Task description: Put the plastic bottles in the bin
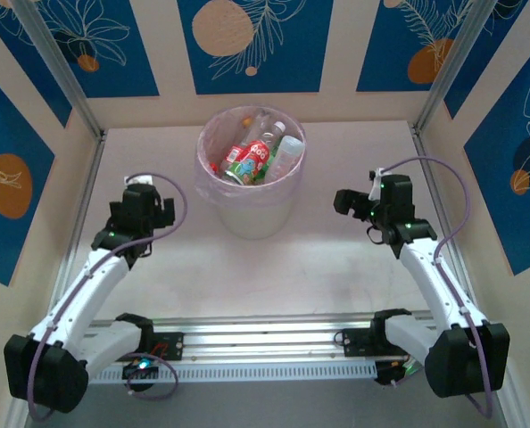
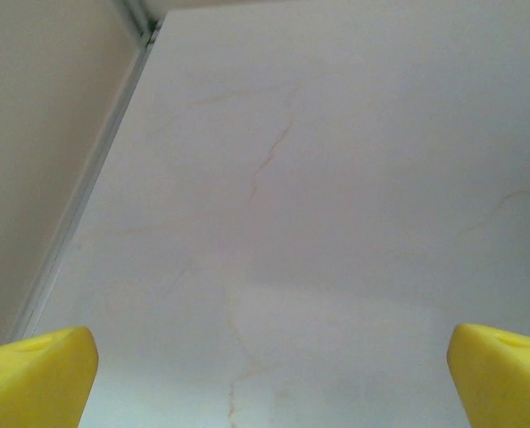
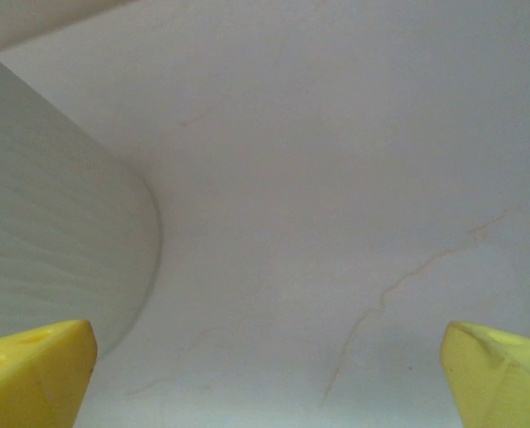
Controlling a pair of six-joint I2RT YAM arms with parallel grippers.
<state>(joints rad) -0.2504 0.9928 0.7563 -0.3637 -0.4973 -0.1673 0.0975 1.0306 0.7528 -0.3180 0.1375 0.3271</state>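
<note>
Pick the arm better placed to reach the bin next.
Right, narrowly. Left claw and right claw both hang open and empty beside the bin, bottles already inside. The right wrist view has the bin wall close at its left; the left one faces bare table.

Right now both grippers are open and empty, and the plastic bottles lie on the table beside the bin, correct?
No: the plastic bottles sit inside the bin, as the top external view shows. The left gripper and right gripper are open and empty.
</note>
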